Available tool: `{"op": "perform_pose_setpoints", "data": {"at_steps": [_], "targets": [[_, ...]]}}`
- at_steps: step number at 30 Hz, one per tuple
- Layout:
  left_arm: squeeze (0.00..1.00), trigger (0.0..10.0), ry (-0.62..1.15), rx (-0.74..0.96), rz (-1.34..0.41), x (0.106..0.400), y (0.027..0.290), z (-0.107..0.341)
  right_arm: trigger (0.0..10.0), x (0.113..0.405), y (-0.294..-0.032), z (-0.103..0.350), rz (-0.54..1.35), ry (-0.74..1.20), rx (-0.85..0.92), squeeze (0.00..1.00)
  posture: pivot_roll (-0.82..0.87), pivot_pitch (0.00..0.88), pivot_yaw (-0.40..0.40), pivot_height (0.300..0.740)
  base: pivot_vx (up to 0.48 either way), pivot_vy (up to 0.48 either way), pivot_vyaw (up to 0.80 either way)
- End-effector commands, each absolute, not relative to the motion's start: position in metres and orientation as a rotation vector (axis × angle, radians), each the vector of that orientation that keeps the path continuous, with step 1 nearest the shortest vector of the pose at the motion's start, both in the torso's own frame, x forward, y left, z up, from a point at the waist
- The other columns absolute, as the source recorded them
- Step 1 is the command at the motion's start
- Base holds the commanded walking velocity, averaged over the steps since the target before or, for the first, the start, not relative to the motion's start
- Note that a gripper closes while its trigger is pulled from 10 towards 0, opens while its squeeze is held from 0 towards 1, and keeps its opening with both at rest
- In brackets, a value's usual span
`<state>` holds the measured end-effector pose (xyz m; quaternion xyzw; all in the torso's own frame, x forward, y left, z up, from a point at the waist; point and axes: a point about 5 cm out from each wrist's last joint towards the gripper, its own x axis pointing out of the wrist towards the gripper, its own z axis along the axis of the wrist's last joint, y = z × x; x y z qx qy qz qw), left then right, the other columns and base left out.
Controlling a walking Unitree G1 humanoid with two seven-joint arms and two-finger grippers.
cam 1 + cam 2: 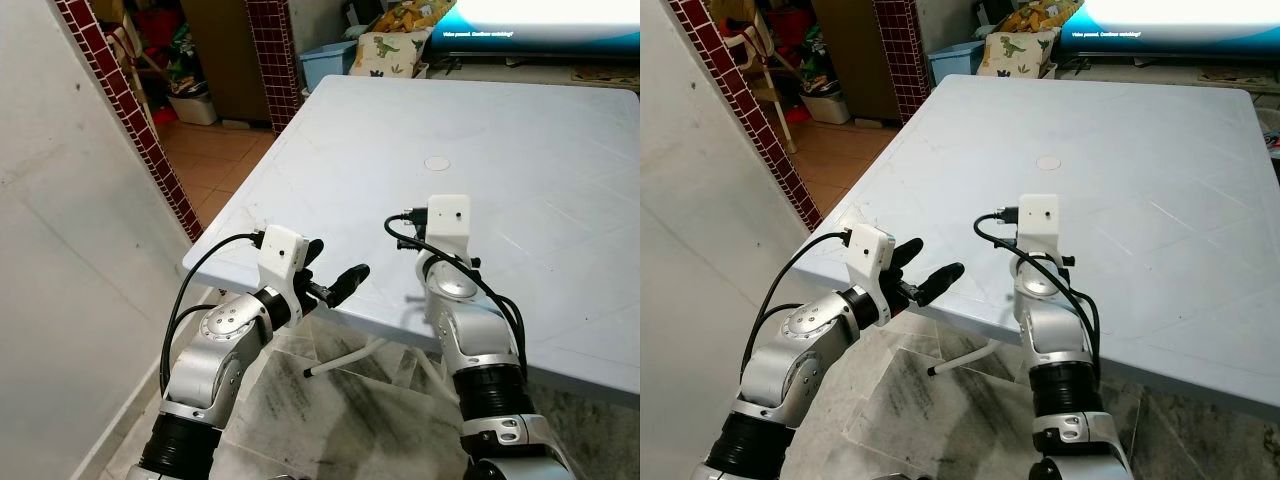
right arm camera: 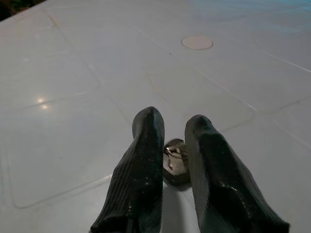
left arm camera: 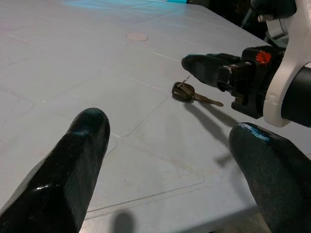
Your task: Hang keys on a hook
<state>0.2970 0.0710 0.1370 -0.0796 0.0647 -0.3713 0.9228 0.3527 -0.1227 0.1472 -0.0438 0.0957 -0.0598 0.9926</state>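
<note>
Keys (image 3: 183, 92) lie flat on the pale blue table (image 1: 540, 180), near its front edge, with a dark head and a thin metal blade. In the left wrist view the blade runs from the head toward the right arm's wrist; a small ring stands up off the head. No writing can be read on them.

Going left to right: a white wall with a strip of dark red tiles (image 1: 140, 130) borders the scene. The left gripper (image 1: 340, 285) hovers at the table's front edge, its fingers (image 3: 73, 155) spread wide with nothing between them, aimed at the keys. The right gripper (image 2: 172, 141) points mostly forward over the table, tilted slightly down, with its two fingers (image 2: 141, 160) a narrow gap apart, straddling the keys' head; whether they actually pinch it cannot be told. A round plug (image 1: 437, 163) sits mid-table. Beyond the far edge, a screen (image 1: 540, 20) shows a line of white text too small to read, beside a dinosaur-print cushion (image 1: 385, 50).
</note>
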Motion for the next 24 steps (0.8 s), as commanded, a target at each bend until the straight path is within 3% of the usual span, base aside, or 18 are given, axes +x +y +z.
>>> {"op": "perform_pose_setpoints", "data": {"at_steps": [1,11,12,14,15,18,19,20,24], "targets": [[0.0,10.0,0.122,-0.156,-0.768,0.298,0.073,0.141,10.0,0.355,-0.112,0.151,-0.107,0.179,-0.085,1.0,-0.01,0.028,0.146,0.74,0.0,0.0,0.0],[0.0,10.0,0.12,-0.157,-0.771,0.298,0.073,0.141,10.0,0.359,-0.107,0.146,-0.133,0.211,-0.016,1.0,-0.01,0.028,0.141,0.74,0.0,0.0,0.0],[0.0,10.0,0.121,-0.159,-0.773,0.298,0.073,0.141,10.0,0.361,-0.11,0.144,-0.167,0.221,0.015,0.57,-0.01,0.028,0.141,0.74,0.0,0.0,0.0],[0.0,10.0,0.122,-0.159,-0.775,0.297,0.073,0.14,10.0,0.361,-0.111,0.144,-0.18,0.223,0.023,0.57,-0.01,0.028,0.141,0.74,0.0,0.0,0.0],[0.0,10.0,0.122,-0.16,-0.779,0.296,0.073,0.141,10.0,0.362,-0.111,0.143,-0.193,0.22,0.032,0.35,0.0,0.031,0.14,0.74,0.0,0.0,0.0],[0.0,10.0,0.122,-0.16,-0.781,0.296,0.073,0.141,10.0,0.362,-0.111,0.142,-0.201,0.224,0.039,0.33,0.0,0.031,0.14,0.74,0.0,0.0,0.0],[0.0,10.0,0.121,-0.161,-0.781,0.296,0.073,0.141,10.0,0.363,-0.111,0.14,-0.21,0.231,0.049,0.15,0.0,0.031,0.14,0.74,0.0,0.0,0.0],[0.0,10.0,0.121,-0.161,-0.782,0.296,0.072,0.141,10.0,0.363,-0.112,0.139,-0.216,0.237,0.06,0.09,0.0,0.032,0.14,0.74,0.0,0.0,0.0],[0.0,10.0,0.12,-0.164,-0.786,0.295,0.072,0.141,10.0,0.365,-0.114,0.136,-0.222,0.246,0.075,0.07,0.0,0.035,0.138,0.74,0.0,0.0,0.0]]}}
